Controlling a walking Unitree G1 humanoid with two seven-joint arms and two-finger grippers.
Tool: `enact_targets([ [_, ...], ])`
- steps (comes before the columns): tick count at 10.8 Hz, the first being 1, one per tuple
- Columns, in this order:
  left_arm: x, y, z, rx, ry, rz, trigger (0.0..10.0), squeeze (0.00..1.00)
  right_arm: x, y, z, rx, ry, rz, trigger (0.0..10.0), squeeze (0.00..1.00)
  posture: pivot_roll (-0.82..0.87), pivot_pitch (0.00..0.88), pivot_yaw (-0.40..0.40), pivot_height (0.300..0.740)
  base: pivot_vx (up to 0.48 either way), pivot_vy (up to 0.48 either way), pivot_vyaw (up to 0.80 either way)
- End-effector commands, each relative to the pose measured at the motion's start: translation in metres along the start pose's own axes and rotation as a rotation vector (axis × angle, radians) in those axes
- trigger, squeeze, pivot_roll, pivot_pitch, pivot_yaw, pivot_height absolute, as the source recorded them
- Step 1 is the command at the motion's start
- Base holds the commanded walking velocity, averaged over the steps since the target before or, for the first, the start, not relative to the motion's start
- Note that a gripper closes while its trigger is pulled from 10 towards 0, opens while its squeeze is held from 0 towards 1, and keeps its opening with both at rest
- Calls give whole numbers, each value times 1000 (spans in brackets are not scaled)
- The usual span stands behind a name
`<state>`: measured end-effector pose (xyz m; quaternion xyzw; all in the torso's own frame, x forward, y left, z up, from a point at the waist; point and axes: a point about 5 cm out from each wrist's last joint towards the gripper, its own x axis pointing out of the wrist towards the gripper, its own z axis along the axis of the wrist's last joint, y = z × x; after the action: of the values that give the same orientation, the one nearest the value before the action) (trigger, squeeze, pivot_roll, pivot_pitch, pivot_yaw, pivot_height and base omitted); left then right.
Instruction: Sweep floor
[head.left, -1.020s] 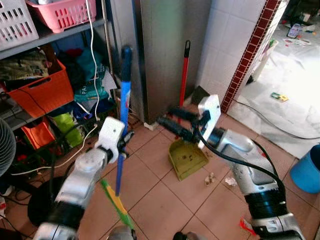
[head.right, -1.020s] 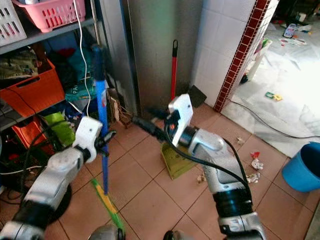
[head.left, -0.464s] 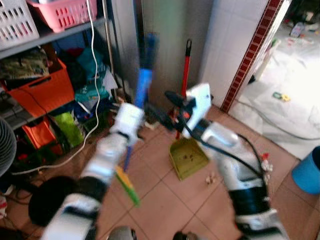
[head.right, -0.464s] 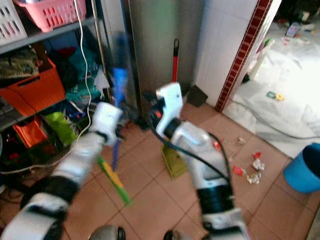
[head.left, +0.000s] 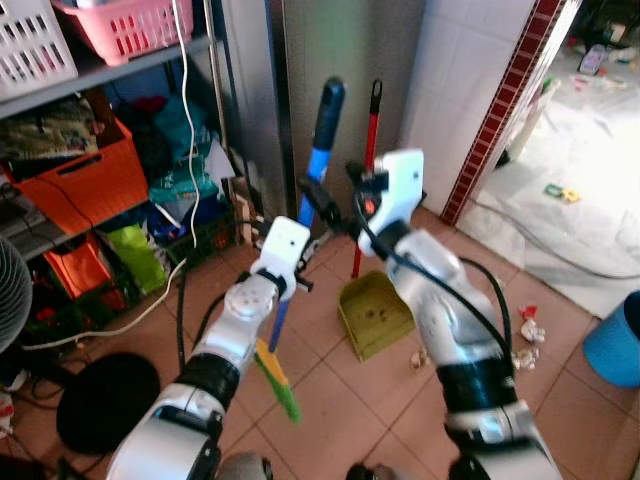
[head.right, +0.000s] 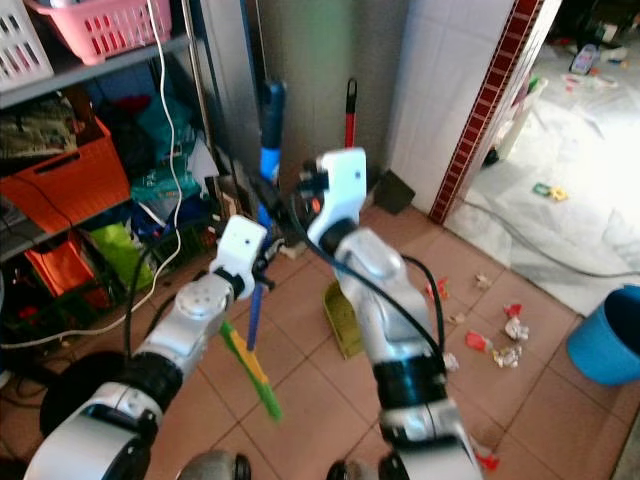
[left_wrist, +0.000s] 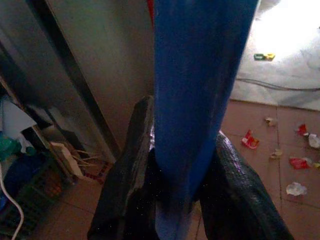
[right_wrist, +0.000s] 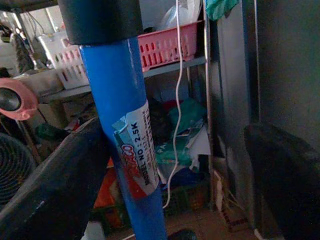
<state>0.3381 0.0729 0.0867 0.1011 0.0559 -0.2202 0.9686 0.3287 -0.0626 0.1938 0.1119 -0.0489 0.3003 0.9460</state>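
The left gripper (head.left: 292, 283) clamps the blue broom handle (head.left: 318, 150) low down, forearm angled up from the lower left. The right gripper (head.left: 318, 196) reaches across at the upper handle — fingers spread apart around it, not closed. The broom stands nearly upright beside the green dustpan (head.left: 376, 315).

A silver left arm grips the blue broom handle (head.right: 262, 210) in its left gripper (head.right: 258, 270), the green-and-yellow broom head (head.right: 250, 368) angled over terracotta floor tiles (head.right: 310, 400). At 12 o'clock the right gripper (head.right: 275, 205) reaches the upper handle. A yellow dustpan (head.right: 338, 318) stands behind; paper scraps (head.right: 505, 335) lie at 3 o'clock, beside a blue bucket (head.right: 605, 335).
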Motion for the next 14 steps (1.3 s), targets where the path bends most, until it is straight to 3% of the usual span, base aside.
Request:
enact_targets([
  [1, 3, 0, 9, 21, -44, 0, 0, 0, 5, -5, 6, -4, -32, -46, 10000, 1000, -9, 30, 6, 740, 0, 0, 0],
  [4, 4, -4, 6, 15, -41, -14, 0, 0, 14, -7, 14, 13, -70, -60, 10000, 1000, -8, 32, 5, 740, 0, 0, 0],
  [5, 4, -5, 6, 13, -39, -20, 0, 0, 16, -4, 17, 38, -94, -37, 10000, 686, -9, 33, 5, 740, 0, 0, 0],
  [6, 4, -6, 5, 13, -36, -25, 0, 0, 18, 1, 21, 65, -114, 3, 10000, 78, -10, 34, 6, 740, 0, 0, 0],
  [7, 4, -7, 4, 9, -29, -36, 0, 0, 18, 6, 22, 81, -109, 70, 10000, 0, -9, 35, 2, 740, 0, 0, 0],
  [10, 3, -4, 1, 5, -17, -32, 0, 0, 8, 3, 20, 85, -89, 125, 10000, 0, -10, 39, 2, 740, 0, 0, 0],
  [14, 5, -6, 2, 2, -16, -45, 0, 0, 3, 16, 5, 110, -52, 154, 10000, 0, -9, 40, 7, 740, 0, 0, 0],
])
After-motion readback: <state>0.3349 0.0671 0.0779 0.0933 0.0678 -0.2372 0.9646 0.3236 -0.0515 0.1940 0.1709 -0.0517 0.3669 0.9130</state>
